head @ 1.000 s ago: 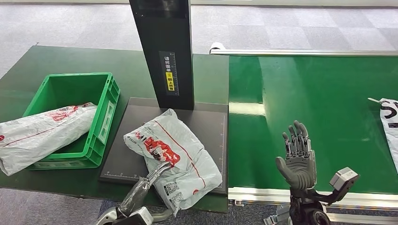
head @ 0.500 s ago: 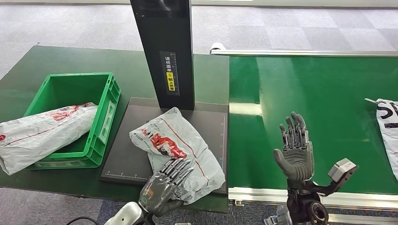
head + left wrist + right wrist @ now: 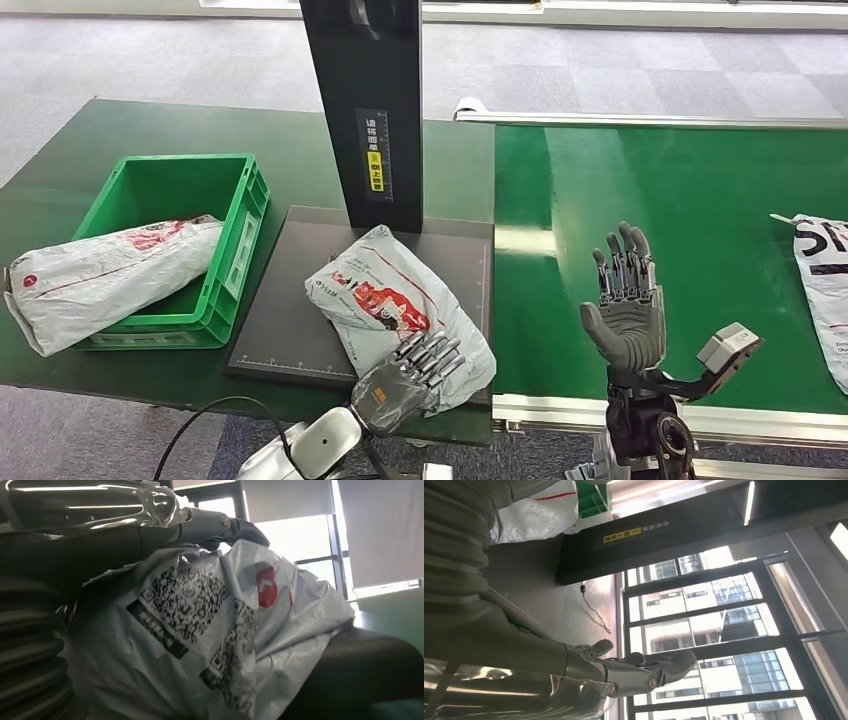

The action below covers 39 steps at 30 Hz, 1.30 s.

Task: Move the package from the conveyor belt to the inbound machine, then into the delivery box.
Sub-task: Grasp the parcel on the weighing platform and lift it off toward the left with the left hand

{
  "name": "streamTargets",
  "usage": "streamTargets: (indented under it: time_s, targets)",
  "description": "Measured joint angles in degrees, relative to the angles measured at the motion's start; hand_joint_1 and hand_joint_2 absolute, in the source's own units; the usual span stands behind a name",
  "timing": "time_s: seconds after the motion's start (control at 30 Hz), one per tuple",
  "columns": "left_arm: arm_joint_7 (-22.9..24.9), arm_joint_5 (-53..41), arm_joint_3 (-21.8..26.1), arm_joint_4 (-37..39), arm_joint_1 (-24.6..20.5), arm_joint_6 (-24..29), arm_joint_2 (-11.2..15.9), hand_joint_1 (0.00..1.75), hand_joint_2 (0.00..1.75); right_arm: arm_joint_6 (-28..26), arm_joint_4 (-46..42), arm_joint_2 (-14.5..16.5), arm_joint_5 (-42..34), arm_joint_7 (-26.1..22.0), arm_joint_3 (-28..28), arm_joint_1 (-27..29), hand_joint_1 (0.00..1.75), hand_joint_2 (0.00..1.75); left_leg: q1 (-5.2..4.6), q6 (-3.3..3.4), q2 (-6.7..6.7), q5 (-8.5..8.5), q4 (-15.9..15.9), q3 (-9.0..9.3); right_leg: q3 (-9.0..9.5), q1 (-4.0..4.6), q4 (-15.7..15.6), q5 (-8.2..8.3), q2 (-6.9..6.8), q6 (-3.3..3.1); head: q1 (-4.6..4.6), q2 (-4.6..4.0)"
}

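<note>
A grey plastic package (image 3: 385,300) with red print lies on the dark platform (image 3: 285,310) of the inbound machine, at the foot of its black column (image 3: 365,100). My left hand (image 3: 405,375) rests on the package's near end with its fingers stretched flat over it; the thumb is hidden. In the left wrist view the package (image 3: 200,645) with its printed codes lies just under the fingers (image 3: 210,522). My right hand (image 3: 625,300) stands upright with fingers apart and nothing in it, above the near edge of the green conveyor belt (image 3: 700,190). The green delivery box (image 3: 240,230) stands left of the platform.
Another grey package (image 3: 100,280) lies in the delivery box and hangs over its left rim. A further package (image 3: 820,280) lies on the belt at the right edge. The belt's metal rail (image 3: 560,410) runs along the near side. A black cable (image 3: 200,430) loops below the table edge.
My left hand has come down from over the package's near edge and now lies on top of it. The camera shifted a little. My right hand stays raised.
</note>
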Motion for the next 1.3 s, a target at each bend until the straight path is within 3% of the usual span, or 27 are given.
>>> streamTargets:
  time_s: [0.23,0.4,0.63,0.77,0.9,1.07,1.3]
  targets:
    - [-6.7,10.5,1.2,1.5,-1.2,-0.6,-0.7,1.75,1.75,-1.0,-0.4,0.1,-0.7,0.0,0.0,0.9,0.00,1.75,-0.20,0.22,0.01,0.59,0.1,-0.09,-0.11,-0.18,0.0,0.77,0.10,0.25,-0.01,0.00]
    - [-12.7,23.9,4.0,-8.0,0.0,-10.2,0.1,1.75,1.75,-1.6,-2.5,0.6,-0.1,0.5,-1.0,3.0,0.00,1.75,-0.20,0.23,0.05,0.82,0.1,-0.33,-0.24,-0.17,0.0,1.06,0.15,0.19,0.01,0.00]
    - [-17.4,42.4,9.2,-27.6,1.9,-27.2,6.3,1.75,1.75,-2.4,-6.1,0.9,0.3,0.5,-4.2,7.0,0.00,1.75,-0.07,0.03,0.17,0.78,0.1,-0.60,-0.60,-0.01,0.1,1.07,0.37,0.11,-0.01,0.00]
    - [-21.3,52.8,14.3,-36.2,4.5,-33.3,10.3,1.75,1.75,-2.6,-7.2,0.8,0.2,-0.3,-5.7,8.9,0.00,1.75,0.03,-0.18,0.37,0.59,0.1,-0.70,-0.78,0.11,0.1,0.89,0.52,-0.05,-0.01,0.00]
    - [-23.6,57.4,18.9,-42.1,6.8,-36.9,12.8,1.75,1.75,-3.3,-7.9,0.4,-0.1,-0.8,-6.4,9.7,0.00,1.75,0.06,-0.24,0.42,0.46,0.1,-0.75,-0.84,0.14,0.1,0.75,0.55,-0.10,-0.01,0.00]
    - [-25.7,63.0,25.9,-49.5,10.1,-38.1,14.7,1.75,1.75,-4.8,-8.9,-0.1,-1.6,-1.2,-6.8,11.0,0.00,1.75,0.07,-0.25,0.43,0.40,0.1,-0.85,-0.96,0.16,0.1,0.70,0.57,-0.10,0.01,0.00]
    - [-26.7,58.3,36.8,-56.2,9.6,-29.6,14.7,1.75,1.75,-5.2,-10.3,0.4,-1.9,-1.1,-6.7,12.4,0.00,1.75,0.10,-0.25,0.44,0.40,0.1,-0.90,-1.03,0.19,0.1,0.69,0.57,-0.09,0.01,0.00]
